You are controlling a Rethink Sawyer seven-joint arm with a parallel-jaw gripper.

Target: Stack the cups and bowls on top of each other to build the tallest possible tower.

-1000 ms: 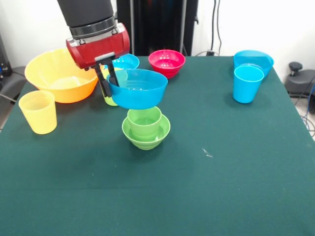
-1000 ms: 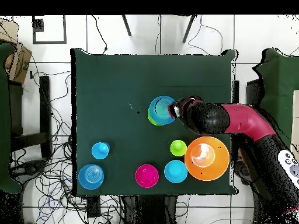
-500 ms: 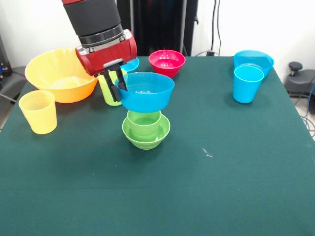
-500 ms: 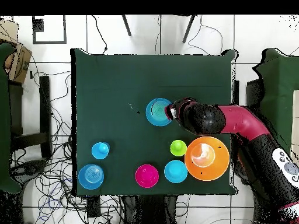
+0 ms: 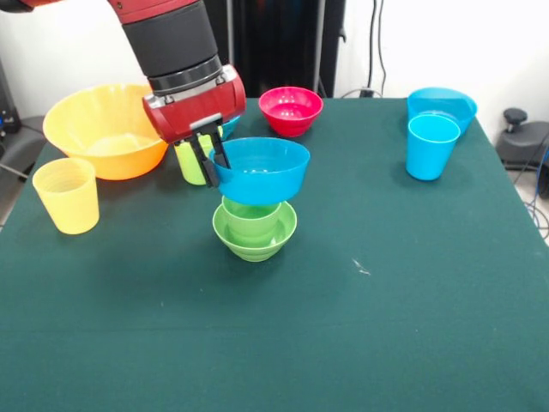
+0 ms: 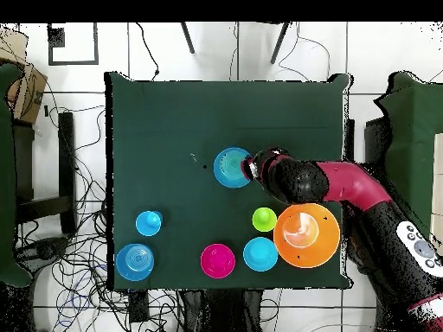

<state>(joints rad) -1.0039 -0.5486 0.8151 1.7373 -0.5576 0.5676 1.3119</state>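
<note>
My gripper is shut on the left rim of a small blue bowl and holds it level right over the tower. The tower is a green stepped cup standing in a small green bowl. The blue bowl's bottom is at the cup's rim; I cannot tell if they touch. In the overhead view the blue bowl hides the tower, with my gripper at its right edge. The yellow-green cup stands just behind my gripper.
A large yellow-orange bowl and a pale yellow cup are at the left. A red bowl and another blue bowl stand at the far side. A sky blue cup and a wide blue bowl are at the far right.
My gripper has carried the blue bowl a little to the right in the front view and lowered it, so it now sits centred over the green cup.
</note>
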